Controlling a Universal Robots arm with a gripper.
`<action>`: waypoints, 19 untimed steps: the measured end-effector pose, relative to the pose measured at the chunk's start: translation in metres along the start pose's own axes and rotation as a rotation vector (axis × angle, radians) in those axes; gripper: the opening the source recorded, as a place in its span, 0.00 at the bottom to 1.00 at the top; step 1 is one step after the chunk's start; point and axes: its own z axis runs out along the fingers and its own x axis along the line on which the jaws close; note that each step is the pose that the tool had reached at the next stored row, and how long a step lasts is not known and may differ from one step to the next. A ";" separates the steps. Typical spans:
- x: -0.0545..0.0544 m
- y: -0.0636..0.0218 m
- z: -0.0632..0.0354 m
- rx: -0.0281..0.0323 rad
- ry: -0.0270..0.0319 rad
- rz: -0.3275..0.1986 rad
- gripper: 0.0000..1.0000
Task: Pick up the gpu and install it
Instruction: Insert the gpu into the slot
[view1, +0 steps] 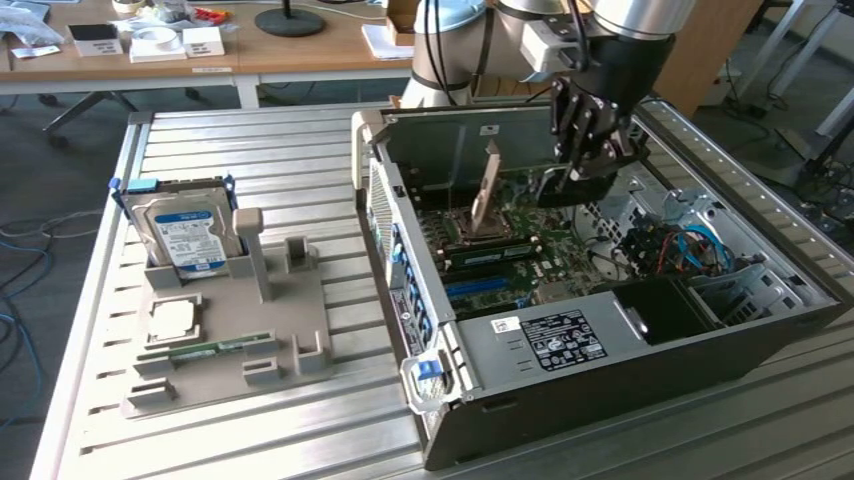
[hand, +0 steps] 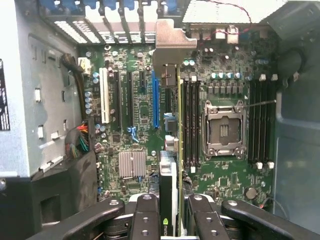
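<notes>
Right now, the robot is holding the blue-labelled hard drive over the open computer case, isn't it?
Not quite: the gripper is shut on the gpu, a thin card with a silver bracket, over the open computer case. The wrist view shows it gripped edge-on. The blue-labelled hard drive stands in the grey holder beside the case.

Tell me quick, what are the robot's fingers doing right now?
Gripper: shut on the gpu, inside the open computer case.
</notes>
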 end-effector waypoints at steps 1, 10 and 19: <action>0.000 0.0000 0.0001 -0.0004 0.0004 -0.012 0.27; 0.000 0.0020 0.0001 -0.0005 0.0007 -0.014 0.27; 0.000 0.0035 0.0004 -0.0007 0.0010 -0.007 0.27</action>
